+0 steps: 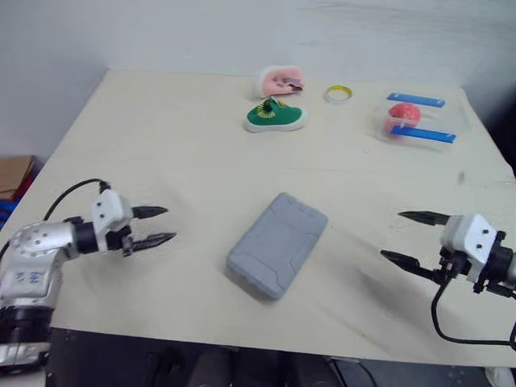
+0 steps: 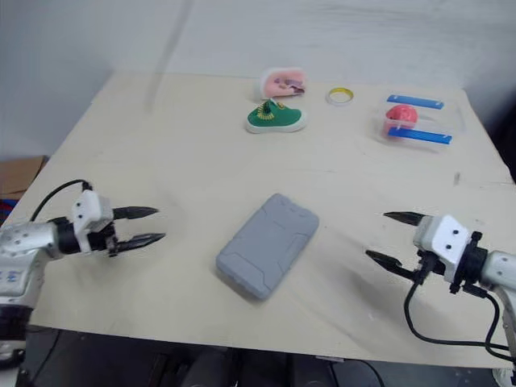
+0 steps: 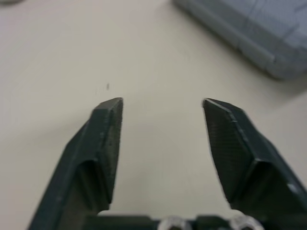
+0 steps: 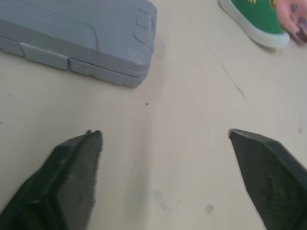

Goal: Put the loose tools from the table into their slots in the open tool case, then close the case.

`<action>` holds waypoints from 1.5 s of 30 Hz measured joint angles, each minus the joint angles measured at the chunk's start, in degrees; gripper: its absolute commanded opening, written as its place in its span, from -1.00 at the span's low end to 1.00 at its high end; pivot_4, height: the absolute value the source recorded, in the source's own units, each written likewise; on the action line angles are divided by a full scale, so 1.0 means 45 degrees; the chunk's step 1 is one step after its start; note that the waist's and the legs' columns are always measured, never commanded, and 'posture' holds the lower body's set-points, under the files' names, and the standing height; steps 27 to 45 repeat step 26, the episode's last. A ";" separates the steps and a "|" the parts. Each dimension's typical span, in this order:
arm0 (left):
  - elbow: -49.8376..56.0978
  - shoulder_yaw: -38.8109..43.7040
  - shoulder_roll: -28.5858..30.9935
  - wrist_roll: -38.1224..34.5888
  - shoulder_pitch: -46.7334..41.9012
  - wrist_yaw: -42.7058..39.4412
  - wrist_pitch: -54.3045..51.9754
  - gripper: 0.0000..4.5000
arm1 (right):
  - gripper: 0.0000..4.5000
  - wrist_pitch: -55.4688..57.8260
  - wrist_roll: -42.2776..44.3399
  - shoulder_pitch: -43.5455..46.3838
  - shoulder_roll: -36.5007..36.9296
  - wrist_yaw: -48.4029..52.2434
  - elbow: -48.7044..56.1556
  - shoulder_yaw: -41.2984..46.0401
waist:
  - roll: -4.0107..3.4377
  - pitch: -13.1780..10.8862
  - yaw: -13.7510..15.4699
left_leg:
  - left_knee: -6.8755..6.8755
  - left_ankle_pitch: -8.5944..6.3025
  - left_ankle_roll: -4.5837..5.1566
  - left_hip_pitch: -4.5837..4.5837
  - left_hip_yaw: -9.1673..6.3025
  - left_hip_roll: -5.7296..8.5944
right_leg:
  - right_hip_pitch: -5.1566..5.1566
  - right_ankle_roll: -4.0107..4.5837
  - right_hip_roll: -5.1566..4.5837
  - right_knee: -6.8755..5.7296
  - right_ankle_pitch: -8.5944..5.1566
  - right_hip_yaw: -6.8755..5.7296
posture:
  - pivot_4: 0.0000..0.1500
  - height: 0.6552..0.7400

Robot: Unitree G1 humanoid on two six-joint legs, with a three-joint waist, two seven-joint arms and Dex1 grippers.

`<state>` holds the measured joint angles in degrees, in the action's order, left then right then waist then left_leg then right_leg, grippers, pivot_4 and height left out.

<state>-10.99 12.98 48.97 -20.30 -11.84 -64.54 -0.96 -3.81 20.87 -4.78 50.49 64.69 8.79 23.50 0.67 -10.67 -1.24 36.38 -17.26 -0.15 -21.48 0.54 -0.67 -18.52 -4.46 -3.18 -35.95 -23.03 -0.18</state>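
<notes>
Surface: pale wooden tabletop (image 1: 161, 145) against a plain white wall, with clutter only along the far edge.
Tool case: the grey tool case (image 1: 276, 243) lies flat in the middle of the table, turned at a slant, and from where I stand its lid looks down.
Loose tools: I can't spot any lying on the table, so the packing looks done to me.
Far clutter: a green shoe (image 1: 275, 117), a pink object (image 1: 280, 81) behind it, a yellow ring (image 1: 339, 93) and a clear container (image 1: 415, 121) with blue clips. All of it is well apart from the case and none of it belongs to the job.
Step in hand: as I read it, what's left is making sure the case is properly shut.
How to do it well: press down on the lid near its long edge, where two latch tabs (image 4: 45, 55) face the right arm, while the other arm steadies the far side so the case doesn't skid on the smooth wood.
Left gripper (image 1: 170, 224): hovers low over bare table to the left of the case, fingers parted a moderate way, holding and touching nothing.
Right gripper (image 1: 392, 235): hovers to the right of the case, fingers spread wider than the left pair, empty as well, tips pointing toward the case but clear of it.
</notes>
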 measured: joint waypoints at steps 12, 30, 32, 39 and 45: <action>-0.0670 0.1429 0.0497 0.1475 0.1084 0.2348 0.1198 0.98 | 1.00 -0.0195 0.0891 -0.0752 0.0608 0.1264 -0.1493 0.1636 | 0.0000 -0.0075 0.0065 | -0.0049 0.0015 0.0003 0.0007 0.0000 0.0018 | -0.0017 0.0000 -0.0024 -0.0005 0.0001 -0.0015 | 1.00 1.00; -0.1195 0.1191 0.0409 0.1466 0.0004 0.2158 0.1171 0.98 | 1.00 -0.0746 0.0576 -0.1245 0.0289 0.0593 -0.1529 0.1848 | -0.0005 -0.0080 -0.0095 | -0.0033 0.0047 -0.0044 0.0017 0.0013 0.0022 | -0.0021 -0.0001 -0.0018 -0.0054 0.0001 -0.0006 | 1.00 1.00; -0.1195 0.1191 0.0409 0.1466 0.0004 0.2158 0.1171 0.98 | 1.00 -0.0746 0.0576 -0.1245 0.0289 0.0593 -0.1529 0.1848 | -0.0005 -0.0080 -0.0095 | -0.0033 0.0047 -0.0044 0.0017 0.0013 0.0022 | -0.0021 -0.0001 -0.0018 -0.0054 0.0001 -0.0006 | 1.00 1.00; -0.1195 0.1191 0.0409 0.1466 0.0004 0.2158 0.1171 0.98 | 1.00 -0.0746 0.0576 -0.1245 0.0289 0.0593 -0.1529 0.1848 | -0.0005 -0.0080 -0.0095 | -0.0033 0.0047 -0.0044 0.0017 0.0013 0.0022 | -0.0021 -0.0001 -0.0018 -0.0054 0.0001 -0.0006 | 1.00 1.00; -0.1195 0.1191 0.0409 0.1466 0.0004 0.2158 0.1171 0.98 | 1.00 -0.0746 0.0576 -0.1245 0.0289 0.0593 -0.1529 0.1848 | -0.0005 -0.0080 -0.0095 | -0.0033 0.0047 -0.0044 0.0017 0.0013 0.0022 | -0.0021 -0.0001 -0.0018 -0.0054 0.0001 -0.0006 | 1.00 1.00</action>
